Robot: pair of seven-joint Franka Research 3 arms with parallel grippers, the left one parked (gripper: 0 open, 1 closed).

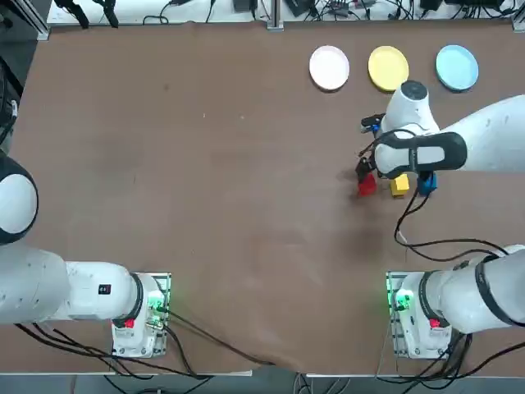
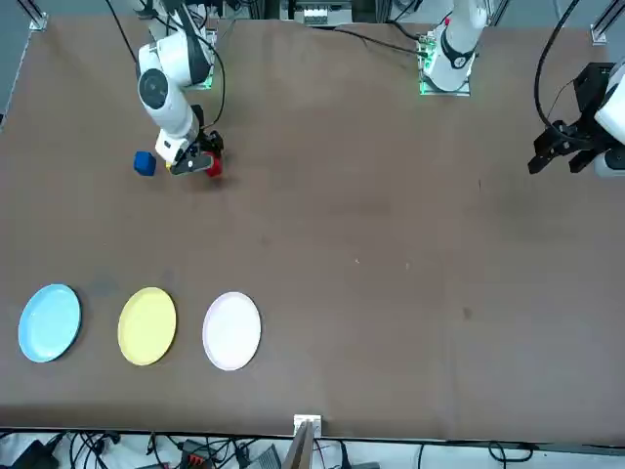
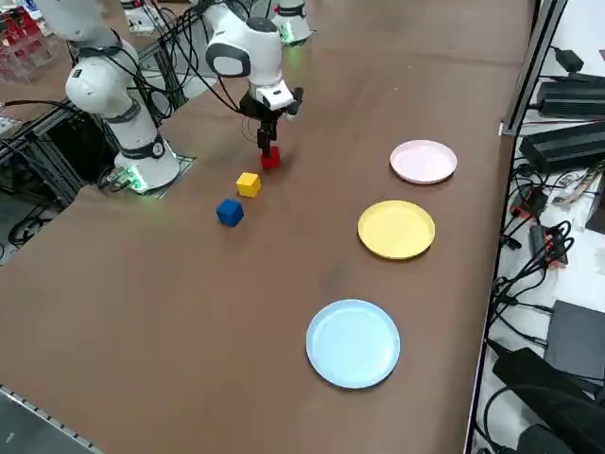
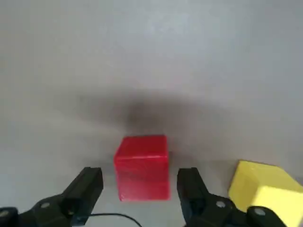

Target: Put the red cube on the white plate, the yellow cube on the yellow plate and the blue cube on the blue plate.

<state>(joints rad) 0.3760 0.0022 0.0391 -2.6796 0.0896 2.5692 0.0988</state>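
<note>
The two black fingers [image 4: 85, 191] stand apart, one to each side of the red cube [image 4: 142, 166], with a sliver of table showing between each pad and the block, so nothing is gripped yet. The right gripper [image 3: 267, 142] hangs straight down over the cube, low to the brown table [image 3: 142, 312].

The cube looks like a small solid block with flat, square faces and crisp edges, so I'd judge it light and stiff, not something that will crush or sag. Its sides look smooth, perhaps a little slick, so the pads should meet two opposite faces squarely and near the middle of their height, not at a corner.

Just beside it sits the yellow cube [image 3: 249, 183], close enough that the finger on that side needs care not to nudge it. The blue cube [image 3: 229, 212] lies a little further along the same short row.

Across the table, well apart from the blocks, the white plate [image 3: 423, 161], yellow plate [image 3: 396, 229] and blue plate [image 3: 354, 342] lie in a line, all three bare. The white one is the red block's target
</note>
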